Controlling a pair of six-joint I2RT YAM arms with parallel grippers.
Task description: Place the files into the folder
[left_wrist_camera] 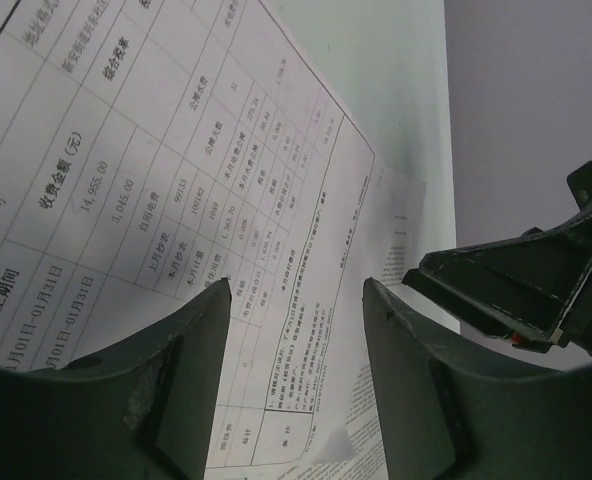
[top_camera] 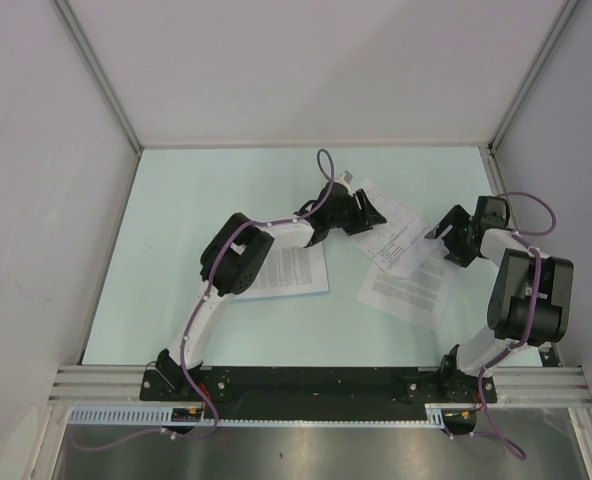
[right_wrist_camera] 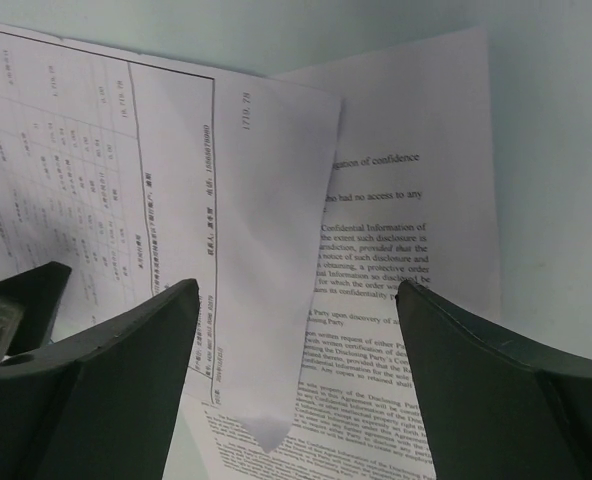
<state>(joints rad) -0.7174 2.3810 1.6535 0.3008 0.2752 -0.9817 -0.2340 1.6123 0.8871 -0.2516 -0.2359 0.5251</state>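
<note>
Three files lie on the pale green table. A sheet printed with tables [top_camera: 396,235] sits tilted at centre right and overlaps a text sheet [top_camera: 408,290]. A third sheet [top_camera: 288,268] lies partly under the left arm. My left gripper [top_camera: 369,212] is open, low over the table sheet [left_wrist_camera: 176,180], with both jaws [left_wrist_camera: 296,290] above the sheet's face. My right gripper [top_camera: 439,233] is open and faces it across the same sheet. Its jaws [right_wrist_camera: 296,290] straddle that sheet's raised corner [right_wrist_camera: 266,300] above the text sheet [right_wrist_camera: 406,230]. The folder is hidden.
Grey walls [top_camera: 36,200] enclose the table on the left, back and right. An aluminium rail [top_camera: 316,385] carrying both arm bases runs along the near edge. The other arm's black finger [left_wrist_camera: 536,280] shows close at the right of the left wrist view.
</note>
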